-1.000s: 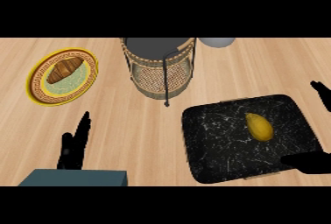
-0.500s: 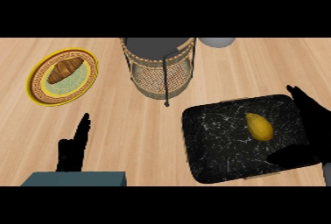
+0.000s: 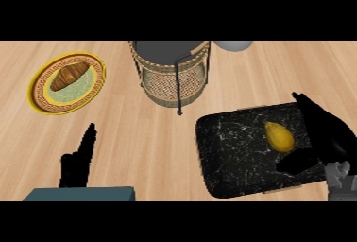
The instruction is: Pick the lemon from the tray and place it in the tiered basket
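— One lemon (image 3: 280, 137) lies on the black tray (image 3: 230, 151), toward its right side. How will it handle?

— Light, stiff and likely smooth-skinned, so I'd say take it across its narrow middle, not its pointed ends.

— Is the right hand (image 3: 324, 137) ready?

— Open, fingers straight just right of the lemon, thumb below it, holding nothing. The left hand (image 3: 78, 158) rests open, well left of the tray; the basket (image 3: 172, 71) stands above it

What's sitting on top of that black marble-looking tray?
On the black tray lies one yellow lemon. The right hand is over the tray's right side beside the lemon, covering that part, so anything beneath it cannot be seen.
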`<state>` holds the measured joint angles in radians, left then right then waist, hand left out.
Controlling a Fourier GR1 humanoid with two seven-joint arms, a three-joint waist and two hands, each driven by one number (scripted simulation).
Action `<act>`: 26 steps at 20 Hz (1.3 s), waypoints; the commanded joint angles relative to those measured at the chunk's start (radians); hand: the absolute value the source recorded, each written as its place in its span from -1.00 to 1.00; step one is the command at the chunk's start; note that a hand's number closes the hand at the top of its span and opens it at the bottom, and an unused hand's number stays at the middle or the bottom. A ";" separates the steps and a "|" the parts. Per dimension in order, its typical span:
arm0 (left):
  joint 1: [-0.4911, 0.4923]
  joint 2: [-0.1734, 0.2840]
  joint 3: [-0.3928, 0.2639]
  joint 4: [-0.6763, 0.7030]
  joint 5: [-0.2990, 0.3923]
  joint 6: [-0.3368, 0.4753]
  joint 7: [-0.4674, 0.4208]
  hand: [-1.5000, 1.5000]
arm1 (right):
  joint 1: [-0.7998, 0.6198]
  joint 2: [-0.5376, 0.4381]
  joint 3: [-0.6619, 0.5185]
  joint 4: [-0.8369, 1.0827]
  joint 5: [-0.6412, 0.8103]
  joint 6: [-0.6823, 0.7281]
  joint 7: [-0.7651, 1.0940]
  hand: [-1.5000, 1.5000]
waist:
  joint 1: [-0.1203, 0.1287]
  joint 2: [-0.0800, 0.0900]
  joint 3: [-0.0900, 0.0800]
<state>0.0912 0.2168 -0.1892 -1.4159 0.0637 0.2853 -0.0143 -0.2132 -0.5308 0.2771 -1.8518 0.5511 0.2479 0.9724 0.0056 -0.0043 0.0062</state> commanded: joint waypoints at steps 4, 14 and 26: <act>0.010 -0.031 -0.005 0.015 -0.011 0.001 0.017 0.00 | -0.061 0.069 0.030 0.041 0.017 0.117 0.151 -1.00 | 0.000 0.004 -0.007; -0.009 -0.004 0.047 0.004 -0.002 -0.043 0.044 0.00 | -0.064 0.090 -0.036 0.189 0.039 0.146 0.020 -1.00 | -0.001 0.005 -0.006; -0.014 -0.092 0.018 0.065 -0.066 0.017 -0.001 0.00 | -0.088 0.131 -0.129 0.303 0.031 0.214 -0.026 -1.00 | -0.002 0.005 -0.006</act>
<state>0.0826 0.1656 -0.1662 -1.3949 0.0217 0.2704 -0.0192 -0.2650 -0.4040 0.1844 -1.6079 0.5831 0.4165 0.9252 0.0044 -0.0066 0.0093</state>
